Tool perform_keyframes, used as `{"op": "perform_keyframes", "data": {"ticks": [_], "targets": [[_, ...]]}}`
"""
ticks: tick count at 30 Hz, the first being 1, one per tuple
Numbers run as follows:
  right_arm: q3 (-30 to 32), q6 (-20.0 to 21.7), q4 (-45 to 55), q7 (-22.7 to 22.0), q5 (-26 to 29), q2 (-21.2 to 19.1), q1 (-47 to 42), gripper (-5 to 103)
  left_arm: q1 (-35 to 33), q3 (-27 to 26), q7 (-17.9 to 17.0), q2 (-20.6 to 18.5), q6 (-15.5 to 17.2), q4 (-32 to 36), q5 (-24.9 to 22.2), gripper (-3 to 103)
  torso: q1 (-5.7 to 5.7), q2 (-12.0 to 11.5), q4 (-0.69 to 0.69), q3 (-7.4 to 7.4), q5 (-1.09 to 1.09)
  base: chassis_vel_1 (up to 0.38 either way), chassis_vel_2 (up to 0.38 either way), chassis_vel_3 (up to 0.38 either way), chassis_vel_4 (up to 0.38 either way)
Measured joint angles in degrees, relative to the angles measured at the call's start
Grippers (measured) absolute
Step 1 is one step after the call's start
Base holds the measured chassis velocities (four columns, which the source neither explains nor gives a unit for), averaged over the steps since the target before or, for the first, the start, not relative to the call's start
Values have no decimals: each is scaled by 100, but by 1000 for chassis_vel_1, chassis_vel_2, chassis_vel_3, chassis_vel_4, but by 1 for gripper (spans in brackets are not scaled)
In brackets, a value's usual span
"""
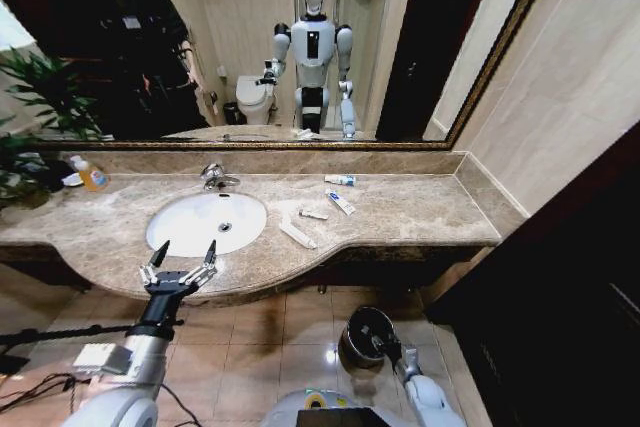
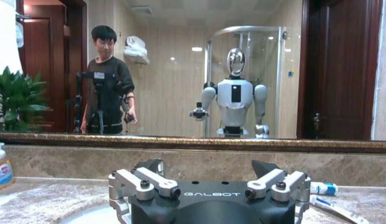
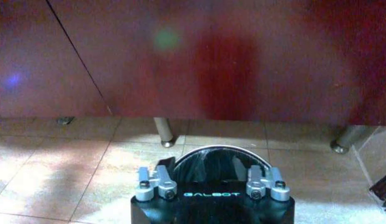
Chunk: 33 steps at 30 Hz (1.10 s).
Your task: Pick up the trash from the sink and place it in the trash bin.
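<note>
Marble, brown and veined, makes up the counter (image 1: 420, 212), whose front edge bows outward around the sink (image 1: 206, 222), a white oval basin with a round drain and a chrome faucet (image 1: 213, 177) at the back edge. Our left gripper (image 1: 180, 255) hovers just over that bowed front edge, in front of the basin, its jaws spread wide with both dark fingers apart. Open floor of glossy tan tiles lies below it, with a cable trailing at the left.

From the head view we see the trash on the counter to the right of the basin: a long thin white packet (image 1: 297, 235) near the front edge, a small sachet (image 1: 313, 214) beside it, and two white tubes with blue print (image 1: 340, 203) toward the back edge. A white-capped soap bottle (image 1: 91, 176) stands at the back left corner beside a leafy plant (image 1: 40, 97).

Our left wrist view sits low at counter level and shows the tubes (image 2: 323, 189) side-on, plus the bottle (image 2: 1, 170).

Our right gripper (image 1: 385, 342) hangs low over the trash bin (image 1: 362, 339), a round shiny dark metal cylinder standing on the floor below the counter's front edge. The right wrist view looks past the gripper (image 3: 211, 175) onto the bin's rim (image 3: 199, 150) and black liner, with the jaws spread.
</note>
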State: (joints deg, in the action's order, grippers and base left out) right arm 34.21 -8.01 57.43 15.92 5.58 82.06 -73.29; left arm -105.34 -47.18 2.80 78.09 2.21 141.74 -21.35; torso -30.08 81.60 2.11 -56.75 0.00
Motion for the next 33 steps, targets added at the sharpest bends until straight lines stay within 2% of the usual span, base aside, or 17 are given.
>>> {"op": "perform_keyframes", "data": {"ticks": [1, 3, 4, 6, 7, 8, 10, 23, 27, 30, 31, 33], "targets": [[0, -4, -2, 0, 0, -3, 0, 67, 0, 0, 0, 0, 0, 0, 0, 100, 0, 0, 0, 0, 0, 0, 0, 0, 0], [0, -6, -4, 0, 0, -3, 0, 67, 0, 0, 0, 0, 0, 0, 0, 100, 0, 0, 0, 0, 0, 0, 0, 0, 0], [0, -9, -4, 0, 0, -3, -3, 78, 0, 0, 0, 0, 0, 0, 0, 100, 0, 0, 0, 0, 0, 0, 0, 0, 0], [0, -11, -4, 0, 0, -3, -5, 78, 0, 0, 0, 0, 0, 0, 0, 100, 0, 0, 0, 0, 0, 0, 0, 0, 0], [0, -13, -4, 0, 0, -2, -9, 88, 0, 0, 0, 0, 0, 0, 0, 100, 0, 0, 0, 0, 0, 0, 0, 0, 0], [0, -13, -4, 0, 0, 0, -12, 88, 0, 0, 0, 0, 0, 0, 0, 100, 0, 0, 0, 0, 0, 0, 0, 0, 0], [2, -13, 2, -1, 0, 7, -18, 97, 0, 0, 0, 0, 0, 0, 0, 100, 0, 0, 0, 0, 0, 0, 0, 0, 0], [-22, -55, 279, 2, 40, -63, -223, 100, 0, 0, 0, 0, 0, 0, 0, 100, 0, 0, 0, 0, 0, 0, 0, 0, 0], [-79, -62, 953, 6, 416, -253, -573, 100, 0, 0, 0, 0, 0, 0, 0, 100, 0, 0, 0, 0, 0, 0, 0, 0, 0], [-97, 26, 1673, -3, 881, -443, -891, 100, 0, 0, 0, 0, 0, 0, 0, 100, 0, 0, 0, 0, 1, 0, 0, 0, 0], [-91, 93, 2188, -32, 1158, -589, -1103, 100, 0, 0, 0, 0, 0, 0, 0, 100, 0, 0, -1, 0, 0, 0, 0, 0, 0], [-73, 125, 2494, -57, 1282, -676, -1218, 100, 0, 0, 0, 0, 0, 0, 0, 100, 0, 0, 0, 0, 0, 0, 0, 0, 0]]}}
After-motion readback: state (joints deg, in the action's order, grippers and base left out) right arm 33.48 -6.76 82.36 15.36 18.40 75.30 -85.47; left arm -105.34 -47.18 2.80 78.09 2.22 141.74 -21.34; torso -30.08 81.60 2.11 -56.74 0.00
